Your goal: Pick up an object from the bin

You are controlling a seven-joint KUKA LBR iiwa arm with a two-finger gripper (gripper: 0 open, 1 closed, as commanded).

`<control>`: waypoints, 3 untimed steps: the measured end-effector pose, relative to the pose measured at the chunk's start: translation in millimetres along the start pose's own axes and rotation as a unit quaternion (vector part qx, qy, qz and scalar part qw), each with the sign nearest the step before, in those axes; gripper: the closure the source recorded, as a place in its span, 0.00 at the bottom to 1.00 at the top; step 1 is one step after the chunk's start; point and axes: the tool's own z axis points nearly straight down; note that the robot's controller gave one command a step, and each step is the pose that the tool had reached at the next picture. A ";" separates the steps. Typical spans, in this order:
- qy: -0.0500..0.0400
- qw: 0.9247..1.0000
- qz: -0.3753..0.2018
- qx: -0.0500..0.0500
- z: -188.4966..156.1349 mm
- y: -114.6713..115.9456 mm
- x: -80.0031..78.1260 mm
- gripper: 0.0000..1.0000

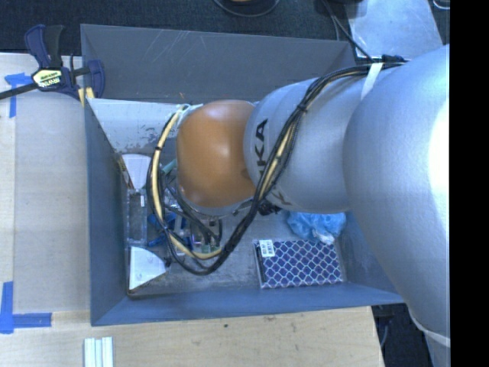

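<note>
My gripper is low in the left half of the bin, mostly hidden under the arm's orange cover. Right beside it on the left lies a clear plastic packet with blue bits inside and white corners at its far and near ends. The gripper's body stands at the packet's right edge. I cannot tell whether it touches the packet. A flat box with a blue and white lattice pattern lies on the bin floor to the gripper's right, near the front wall.
A crumpled light-blue bag lies behind the patterned box, partly under the arm. The arm and its yellow and black cables cover the bin's middle and right.
</note>
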 end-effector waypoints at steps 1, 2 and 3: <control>-0.004 1.000 0.002 -0.001 -4.6 -0.9 -2.3 0.00; -0.003 1.000 0.017 0.001 57.3 15.0 -43.7 0.00; -0.004 1.000 -0.004 -0.001 60.0 11.9 -38.7 0.00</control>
